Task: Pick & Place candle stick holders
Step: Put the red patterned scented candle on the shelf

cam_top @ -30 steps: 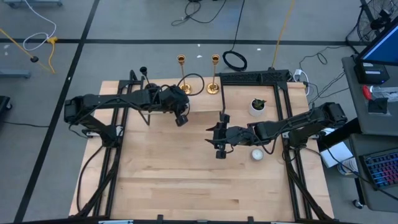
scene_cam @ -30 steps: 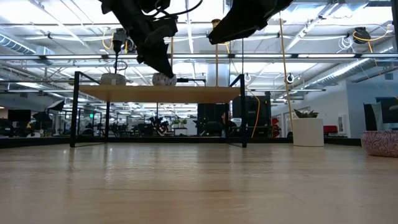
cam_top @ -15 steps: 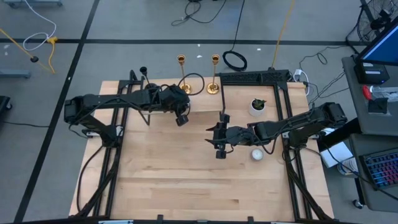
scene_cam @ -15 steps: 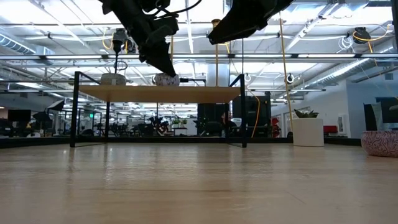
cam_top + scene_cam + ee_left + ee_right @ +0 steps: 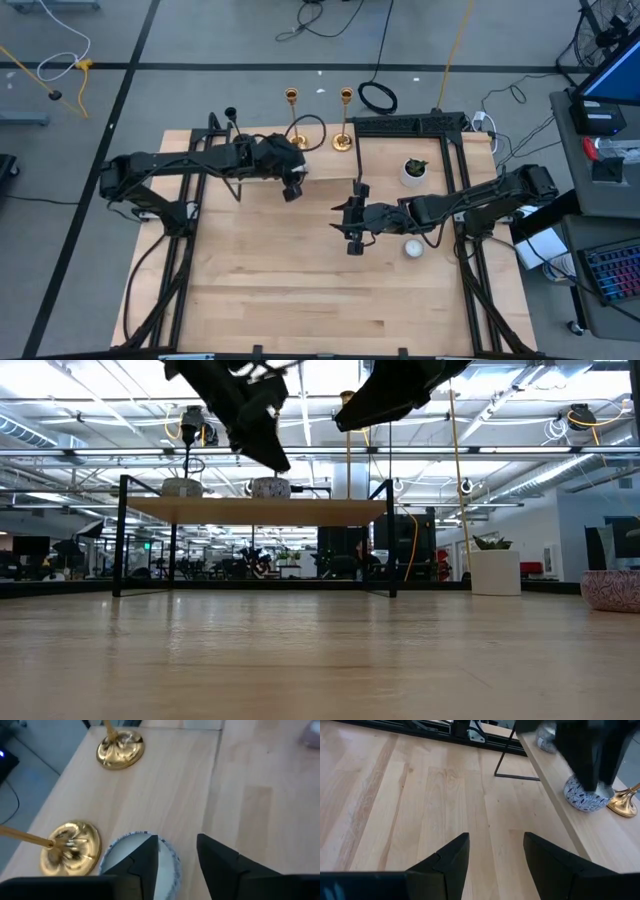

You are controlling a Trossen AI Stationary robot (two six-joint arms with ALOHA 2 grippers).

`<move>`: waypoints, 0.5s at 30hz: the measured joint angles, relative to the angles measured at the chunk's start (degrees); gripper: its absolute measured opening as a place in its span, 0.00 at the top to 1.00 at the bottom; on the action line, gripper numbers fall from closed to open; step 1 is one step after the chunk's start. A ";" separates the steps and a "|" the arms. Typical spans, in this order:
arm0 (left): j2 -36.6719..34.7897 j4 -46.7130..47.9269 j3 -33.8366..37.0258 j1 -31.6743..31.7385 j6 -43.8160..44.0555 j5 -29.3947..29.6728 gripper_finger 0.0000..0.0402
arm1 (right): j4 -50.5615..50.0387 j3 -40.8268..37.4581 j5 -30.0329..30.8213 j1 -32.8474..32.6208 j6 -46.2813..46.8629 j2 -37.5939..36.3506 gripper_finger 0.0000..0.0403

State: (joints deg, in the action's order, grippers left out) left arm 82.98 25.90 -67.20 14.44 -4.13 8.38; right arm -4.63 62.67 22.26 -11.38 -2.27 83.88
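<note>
Left pincer [image 5: 291, 186], jaws parted and empty, hovers upper-centre beside two tall gold candle stick holders [image 5: 293, 121], having just let go of the patterned bowl-shaped holder.

A light wood table [image 5: 300, 290] stands on a grey floor [image 5: 200, 40] marked with dark lines, and cables [image 5: 320, 15] trail across it. Beside the table a desk [image 5: 605, 190] carries a monitor [image 5: 612, 75] and a keyboard [image 5: 612, 275]. Seen level across the table, the room is a wide hall with white ceiling beams [image 5: 100, 455] and bright strip lights [image 5: 60, 375]. A white planter [image 5: 495, 570] stands at the back right of the table.
</note>
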 joint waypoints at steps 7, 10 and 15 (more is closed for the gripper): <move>-6.96 1.51 0.00 -3.34 -2.19 -0.54 0.70 | -1.69 0.00 0.07 -0.90 0.27 -0.02 0.54; -10.32 4.20 -0.07 -5.37 -1.76 -2.67 0.75 | -4.42 0.00 0.04 -2.10 1.81 -0.04 0.54; -12.86 9.13 -0.05 -9.56 -1.71 -6.91 0.81 | -9.47 0.00 0.07 -4.15 8.27 -0.22 0.54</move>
State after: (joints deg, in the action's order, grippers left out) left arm 70.13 35.02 -67.25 4.88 -5.83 1.47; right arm -14.09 62.67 22.33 -15.52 6.00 83.66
